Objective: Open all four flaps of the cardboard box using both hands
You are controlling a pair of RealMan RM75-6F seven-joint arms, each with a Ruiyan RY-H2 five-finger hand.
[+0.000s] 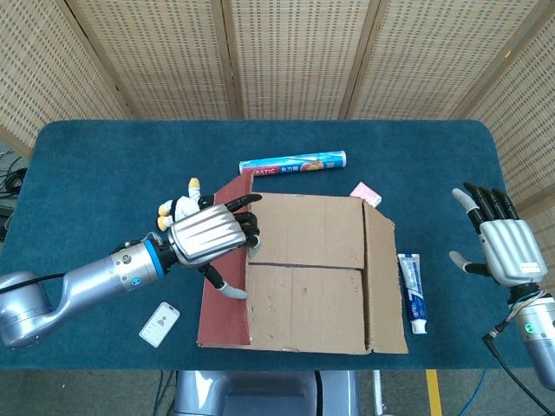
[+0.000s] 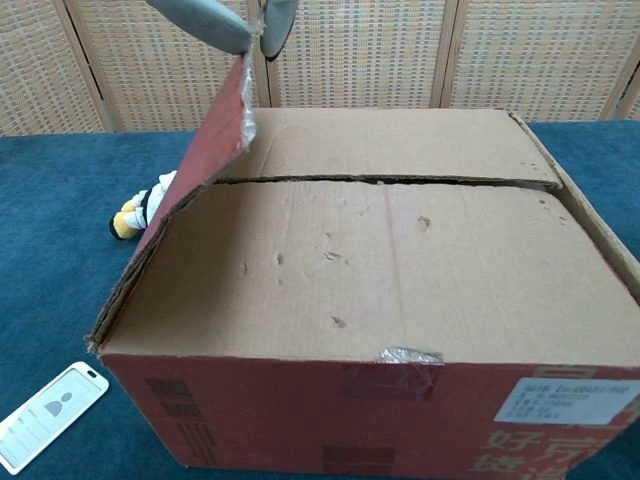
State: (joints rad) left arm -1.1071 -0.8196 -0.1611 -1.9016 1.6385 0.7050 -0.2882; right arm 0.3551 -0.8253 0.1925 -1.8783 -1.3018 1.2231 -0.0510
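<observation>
Brown cardboard box (image 1: pixel 312 273) sits mid-table, inner flaps shut, contents hidden. Your left hand (image 1: pixel 208 238) pinches its raised red flap (image 2: pixel 205 170) at the box's left edge; your right hand (image 1: pixel 503 245) hovers spread, well right of the box.

Brown cardboard box (image 1: pixel 308 273), red flap (image 1: pixel 224 299), blue table (image 1: pixel 104 165).
</observation>
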